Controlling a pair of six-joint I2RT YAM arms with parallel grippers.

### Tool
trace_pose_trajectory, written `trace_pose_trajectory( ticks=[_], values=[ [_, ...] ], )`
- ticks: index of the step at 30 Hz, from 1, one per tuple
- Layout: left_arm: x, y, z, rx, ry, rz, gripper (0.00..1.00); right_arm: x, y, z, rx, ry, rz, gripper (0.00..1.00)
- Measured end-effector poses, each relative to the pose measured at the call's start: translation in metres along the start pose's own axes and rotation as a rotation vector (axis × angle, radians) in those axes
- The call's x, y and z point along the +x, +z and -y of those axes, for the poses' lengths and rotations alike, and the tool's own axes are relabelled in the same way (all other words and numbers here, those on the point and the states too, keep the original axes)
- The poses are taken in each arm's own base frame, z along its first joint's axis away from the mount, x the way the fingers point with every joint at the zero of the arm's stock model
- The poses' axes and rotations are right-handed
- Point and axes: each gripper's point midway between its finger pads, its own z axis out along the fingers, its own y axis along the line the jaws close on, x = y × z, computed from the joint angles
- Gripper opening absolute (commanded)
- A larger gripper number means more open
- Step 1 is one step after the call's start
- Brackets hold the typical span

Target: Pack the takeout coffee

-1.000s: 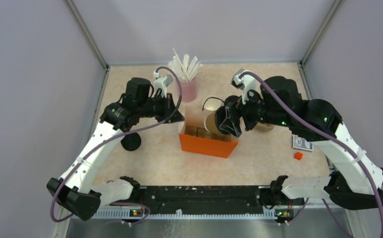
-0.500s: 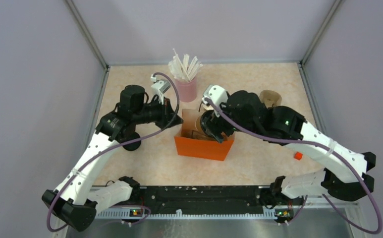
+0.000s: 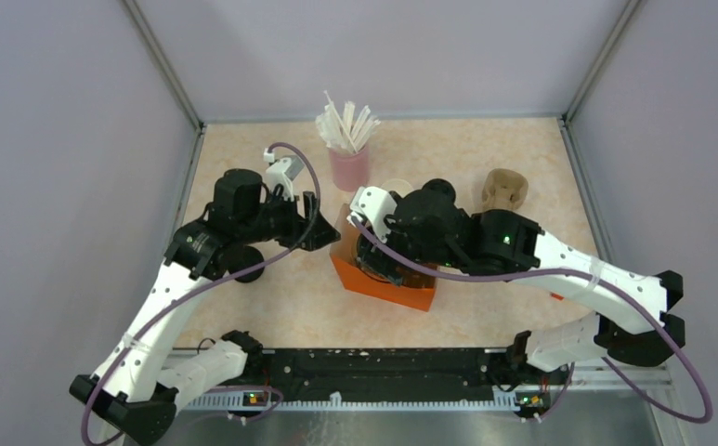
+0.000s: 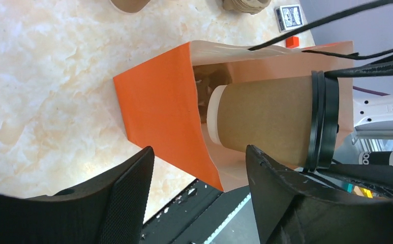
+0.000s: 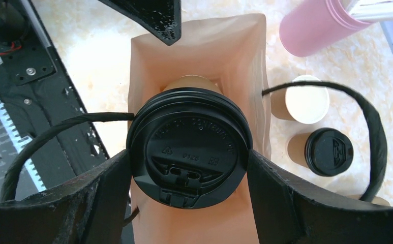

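Since a second ago the right arm has shifted a little to the left and still reaches across the orange bag [image 3: 394, 290], with the right gripper [image 3: 380, 263] lowered over the bag's mouth. The left gripper [image 3: 321, 232] has drawn back a little to the bag's left. The tan pulp carrier [image 3: 505, 189], mostly covered by the arm before, now shows at the far right of the table [image 3: 290, 302]. From above, the right wrist hides what the gripper carries, and the pink cup [image 3: 348, 169] of white straws stands just behind the bag. In the left wrist view the left jaws are spread wide and pinch nothing, and the bag's orange near wall lies in the gap between them. The held cup [image 4: 265, 119], brown paper, lies across this view with its white base rim just inside the bag's mouth, between the walls. Its black lid [image 4: 324, 122] is at the outer end, and the bag's black handles [image 4: 331, 51] cross above it. Beyond the bag lie a small card box [image 4: 290, 11] and an orange cube [image 4: 292, 41]. In the right wrist view the right jaws are closed on the held cup at the lid's rim, one finger on either side, directly over the bag's pale open inside. One left fingertip [image 5: 156, 15] sits at the bag's far rim. Beside the bag stand an open cup [image 5: 306, 104], white inside, and close by it a lidded cup [image 5: 329, 151].
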Motion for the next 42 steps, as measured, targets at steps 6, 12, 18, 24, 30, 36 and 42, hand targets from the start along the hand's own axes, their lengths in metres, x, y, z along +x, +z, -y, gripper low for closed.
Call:
trace_pose_trajectory(
  ticks=[6, 12, 18, 24, 30, 36, 42],
  values=[
    [0.004, -0.01, 0.003, -0.009, -0.039, 0.007, 0.73, 0.004, 0.005, -0.019, -0.026, -0.039, -0.002, 0.65],
    [0.004, -0.005, 0.004, 0.0, -0.063, 0.001, 0.7, 0.016, 0.007, -0.029, -0.017, -0.074, -0.032, 0.64],
    [0.008, 0.0, 0.001, 0.016, -0.023, -0.007, 0.63, 0.025, 0.009, -0.035, 0.016, -0.098, -0.042, 0.64],
    [0.016, -0.002, -0.005, 0.007, 0.053, -0.041, 0.67, 0.048, 0.011, -0.047, 0.055, -0.144, -0.092, 0.64],
    [0.026, -0.01, 0.001, 0.042, 0.062, -0.049, 0.67, 0.049, 0.008, -0.043, 0.111, -0.125, -0.084, 0.63],
    [0.056, -0.017, 0.003, 0.087, -0.006, -0.051, 0.63, 0.062, 0.009, -0.047, 0.138, -0.127, -0.108, 0.63],
    [0.06, -0.015, 0.001, 0.087, -0.04, -0.046, 0.6, 0.078, 0.008, -0.058, 0.14, -0.138, -0.138, 0.63]
  ],
)
